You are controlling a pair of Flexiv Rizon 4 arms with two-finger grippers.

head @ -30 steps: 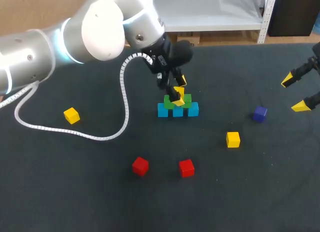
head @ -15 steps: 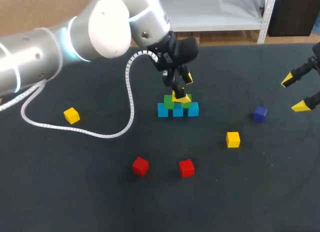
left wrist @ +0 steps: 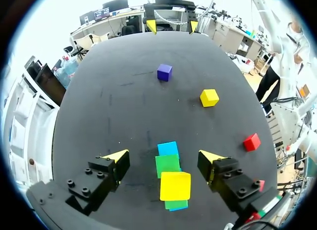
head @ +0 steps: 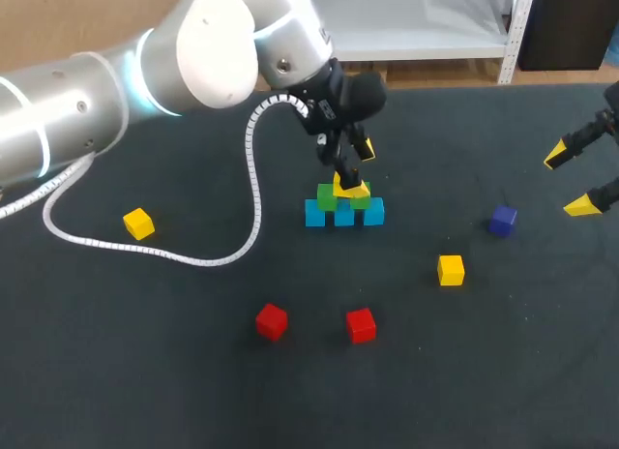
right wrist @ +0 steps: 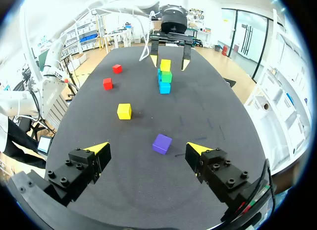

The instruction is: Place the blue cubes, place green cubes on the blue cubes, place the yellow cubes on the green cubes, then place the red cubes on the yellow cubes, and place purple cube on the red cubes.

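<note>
Logging stack status on bench: blue cubes in a row at centre, green cubes seated on them, top yellow cube resting on the green.

Left to do, by estimate: loose yellow cubes, then red cubes, then purple cube; all lying apart on the bench, well clear of the stack.

Left end effector above the stack, fingers spread wide either side of top yellow cube, touching nothing.

Right end effector out at right bench edge, spread, empty; purple cube just ahead.
</note>
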